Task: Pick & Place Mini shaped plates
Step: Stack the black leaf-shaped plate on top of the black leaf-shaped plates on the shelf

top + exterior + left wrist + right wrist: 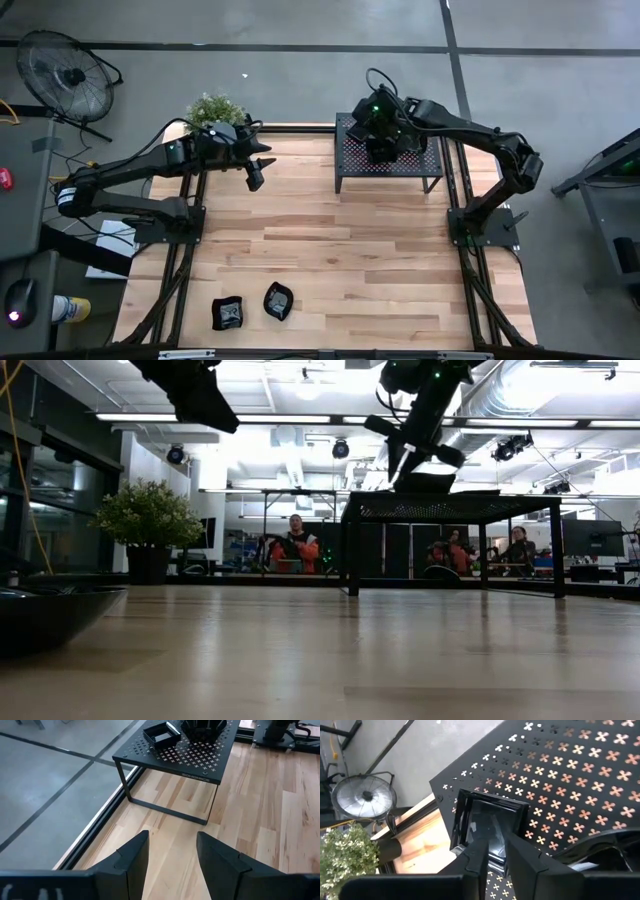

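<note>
A square black mini plate (pixel 487 822) sits near the far-left corner of the perforated rack (pixel 400 165), also seen in the left wrist view (pixel 161 734). My right gripper (pixel 497 842) hangs over the rack (pixel 383 140) and is shut on this plate. A rounded glossy plate (pixel 600 847) lies beside it on the rack. Two more mini plates (pixel 228 314) (pixel 278 301) rest on the table by its near edge. My left gripper (pixel 256 180) hovers open above the table left of the rack (pixel 172 845), touching nothing. My right gripper pinches the square plate by one side wall (pixel 499 865) close to a corner, one finger (pixel 480 855) inside the plate and one finger (pixel 520 855) outside. The fingers come from above, slanting down. Whether the plate is lifted off the rack, I cannot tell.
A potted plant (pixel 213 108) stands at the table's far-left corner. The rack (pixel 450 508) stands on legs with free room beneath. A fan (pixel 65 75) stands on the floor beyond the table. Bare wood spreads across the table's middle (pixel 330 250). People sit in the room behind (pixel 295 540).
</note>
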